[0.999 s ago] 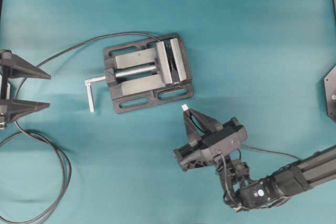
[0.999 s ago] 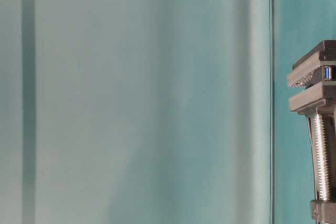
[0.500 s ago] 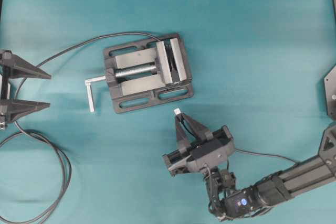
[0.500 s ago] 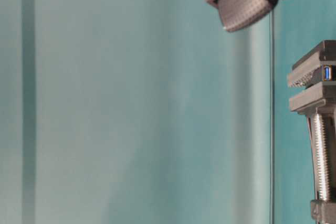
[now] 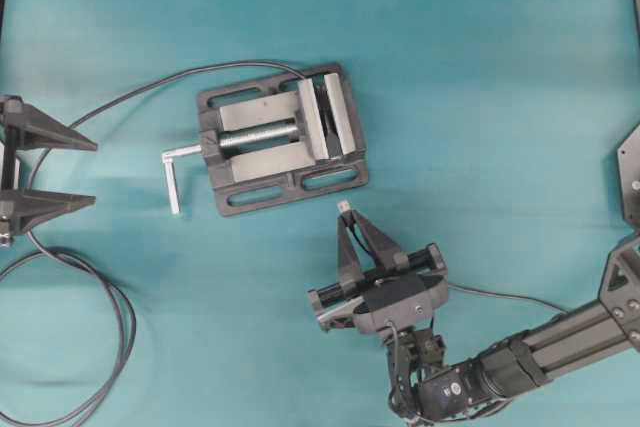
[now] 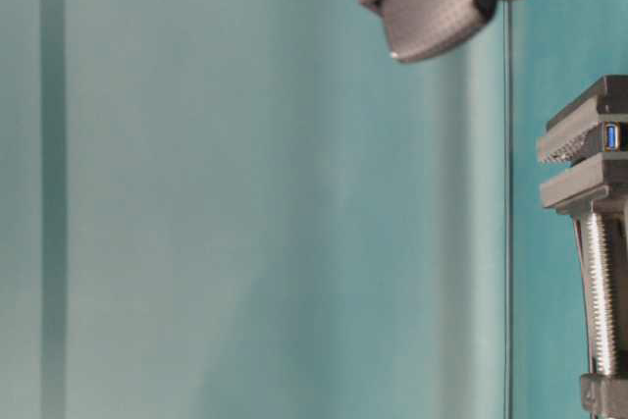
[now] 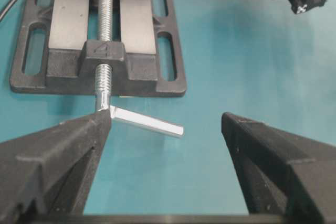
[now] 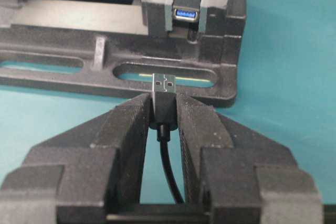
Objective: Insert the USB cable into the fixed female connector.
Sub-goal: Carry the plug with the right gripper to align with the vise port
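My right gripper point(image 5: 350, 218) is shut on the USB cable's plug point(image 8: 164, 91), and the silvery tip point(image 5: 343, 206) sticks out past the fingertips. The thin cable point(image 8: 169, 166) trails back between the fingers. The tip points at the grey vise point(image 5: 280, 137) and stands a short way off its near base rail. The fixed female connector point(image 8: 186, 13), a blue-lined socket, is clamped in the vise jaws above and slightly right of the plug. It also shows in the table-level view point(image 6: 611, 136). My left gripper point(image 5: 94, 172) stands open at the far left, empty, facing the vise crank handle point(image 7: 149, 124).
A long dark cable point(image 5: 110, 317) runs from the vise top to big loops at the lower left. The crank handle point(image 5: 172, 182) juts out left of the vise. A black mount point(image 5: 630, 172) sits at the right edge.
My right arm has swung left and turned, so the gripper now points more squarely at the vise with the plug still held. The left gripper has not moved.
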Controlling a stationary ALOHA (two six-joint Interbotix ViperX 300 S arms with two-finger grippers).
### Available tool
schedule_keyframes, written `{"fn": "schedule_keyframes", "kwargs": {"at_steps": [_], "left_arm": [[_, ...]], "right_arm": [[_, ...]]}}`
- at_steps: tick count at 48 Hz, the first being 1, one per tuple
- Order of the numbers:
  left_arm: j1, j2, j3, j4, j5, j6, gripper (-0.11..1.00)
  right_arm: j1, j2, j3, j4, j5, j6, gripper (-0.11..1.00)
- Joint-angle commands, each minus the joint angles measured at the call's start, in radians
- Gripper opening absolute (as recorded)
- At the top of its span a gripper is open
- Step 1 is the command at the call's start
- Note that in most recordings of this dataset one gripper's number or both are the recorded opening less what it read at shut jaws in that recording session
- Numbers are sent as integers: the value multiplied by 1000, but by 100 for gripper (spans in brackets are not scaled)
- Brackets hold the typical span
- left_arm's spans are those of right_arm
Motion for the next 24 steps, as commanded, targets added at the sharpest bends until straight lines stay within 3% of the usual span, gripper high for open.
{"fn": "schedule_keyframes", "kwargs": {"at_steps": [1,24], "left_arm": [[0,14,-12,2,-9,-6,100],[0,14,-11,2,-9,-6,100]], "right_arm": [[-6,-20,-18,2,-9,-3,21],[-55,-20,-35,3,-11,-5,21]]}}
